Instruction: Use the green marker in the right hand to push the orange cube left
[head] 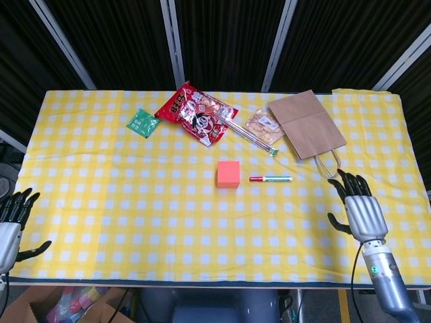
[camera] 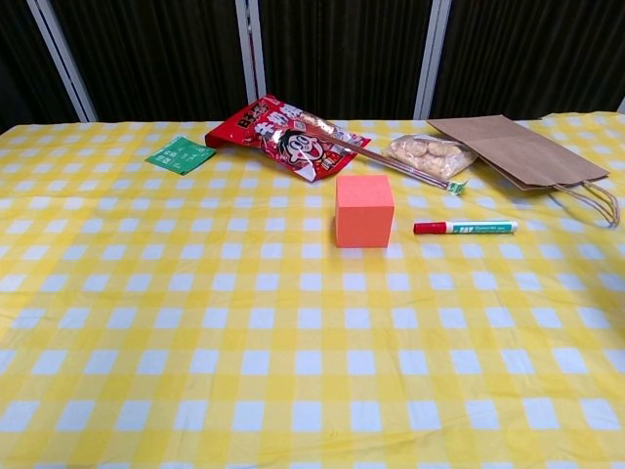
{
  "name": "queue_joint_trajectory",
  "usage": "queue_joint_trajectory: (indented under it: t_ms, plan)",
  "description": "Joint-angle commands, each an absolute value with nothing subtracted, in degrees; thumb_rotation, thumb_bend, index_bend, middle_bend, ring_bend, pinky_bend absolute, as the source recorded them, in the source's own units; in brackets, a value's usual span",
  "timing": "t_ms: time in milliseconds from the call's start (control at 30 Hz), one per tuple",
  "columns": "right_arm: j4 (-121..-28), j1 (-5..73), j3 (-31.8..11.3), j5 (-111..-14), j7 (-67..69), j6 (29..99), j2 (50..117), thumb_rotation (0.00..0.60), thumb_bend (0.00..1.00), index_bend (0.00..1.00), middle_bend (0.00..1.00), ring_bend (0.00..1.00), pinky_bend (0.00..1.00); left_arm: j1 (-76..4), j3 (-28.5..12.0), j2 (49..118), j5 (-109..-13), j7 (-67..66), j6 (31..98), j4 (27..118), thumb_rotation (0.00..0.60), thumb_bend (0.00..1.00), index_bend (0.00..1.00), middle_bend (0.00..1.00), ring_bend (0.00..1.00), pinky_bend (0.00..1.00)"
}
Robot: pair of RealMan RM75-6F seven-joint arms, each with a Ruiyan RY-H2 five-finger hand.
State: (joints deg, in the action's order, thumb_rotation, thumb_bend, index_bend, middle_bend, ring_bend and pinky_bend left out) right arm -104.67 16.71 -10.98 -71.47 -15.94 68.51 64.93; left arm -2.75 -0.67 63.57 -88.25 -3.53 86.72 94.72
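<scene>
- The orange cube point(head: 228, 173) sits near the middle of the yellow-and-white checked tablecloth point(head: 121, 202), resting flat, with nothing touching it.
- The green marker point(head: 271, 179) lies flat just to the right of the cube, its red cap pointing toward the cube, with a small gap between them.
- The right hand point(head: 355, 207) hovers over the near right part of the table, fingers spread and holding nothing, well apart from the marker.
- The left hand point(head: 13, 222) hangs off the near left edge of the table, fingers apart and empty; the chest view shows neither hand.
- At the far side lie a red snack bag point(head: 195, 113), a small green packet point(head: 142, 122) to its left, and a clear bag of biscuits point(head: 261, 129) to its right.
- A brown paper bag point(head: 307, 124) lies flat at the far right, its handle point(head: 329, 163) pointing toward the near side.
</scene>
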Motion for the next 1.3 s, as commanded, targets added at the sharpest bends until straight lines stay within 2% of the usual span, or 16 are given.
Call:
queue_joint_trajectory:
  t_ms: [33, 133, 167, 400, 1000, 1300]
  plan:
    - [-103.53, 22.06, -14.07, -65.18, -21.23, 63.82, 68.12, 0.6, 0.39, 0.25, 0.06, 0.0, 0.0, -2.88, -0.63, 63.35, -88.03, -3.31, 86.35, 94.94, 0.6, 0.0, 0.0, 0.0, 0.0, 0.0]
    - [-100.03, 26.6, -15.53, -59.62, -25.35, 60.6, 71.82, 0.6, 0.39, 0.28, 0.08, 0.0, 0.0, -3.01, -0.41, 62.94, -87.77, -2.91, 85.66, 95.32, 0.6, 0.0, 0.0, 0.0, 0.0, 0.0]
    - [-96.23, 29.8, -16.24, -55.97, -27.76, 57.88, 74.83, 0.6, 0.39, 0.29, 0.08, 0.0, 0.0, -3.24, -0.38, 62.72, -87.37, -2.61, 84.92, 95.56, 0.6, 0.0, 0.0, 0.0, 0.0, 0.0]
    - [-87.81, 36.12, -16.94, -48.27, -32.59, 55.52, 81.44, 0.6, 0.36, 0.36, 0.14, 0.0, 0.0, -3.9, -0.5, 61.97, -85.96, -1.93, 83.0, 96.18, 0.6, 0.0, 0.0, 0.0, 0.0, 0.0]
    - [-72.92, 43.71, -16.98, -41.73, -32.36, 51.51, 91.1, 0.6, 0.35, 0.38, 0.16, 0.0, 0.0, -4.61, -0.16, 61.06, -85.24, -1.38, 81.15, 97.17, 0.6, 0.0, 0.0, 0.0, 0.0, 0.0]
    - [-68.5, 46.28, -16.51, -39.34, -32.52, 49.57, 94.36, 0.6, 0.35, 0.38, 0.16, 0.0, 0.0, -4.99, -0.21, 60.9, -84.71, -1.05, 80.4, 97.43, 0.6, 0.0, 0.0, 0.0, 0.0, 0.0]
